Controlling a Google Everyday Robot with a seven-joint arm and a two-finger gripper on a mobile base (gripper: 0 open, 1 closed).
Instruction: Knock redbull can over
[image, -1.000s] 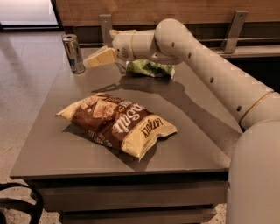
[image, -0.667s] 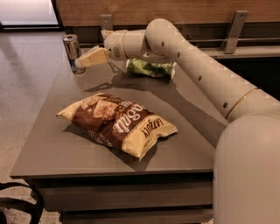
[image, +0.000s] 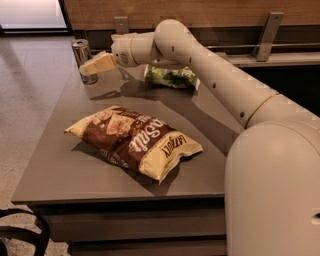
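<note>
Gripper (image: 98, 64) right at upright redbull can (image: 80, 55), its opening can't be told | can near counter (image: 60, 165) far corner | risk: hard shove likely sends it off the edge

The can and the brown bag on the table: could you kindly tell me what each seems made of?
The can looks like metal: shiny silver top and glinting side. The brown bag seems thin printed plastic film, judging by its crinkles and soft sheen. The tool is at the can's upper part.
</note>
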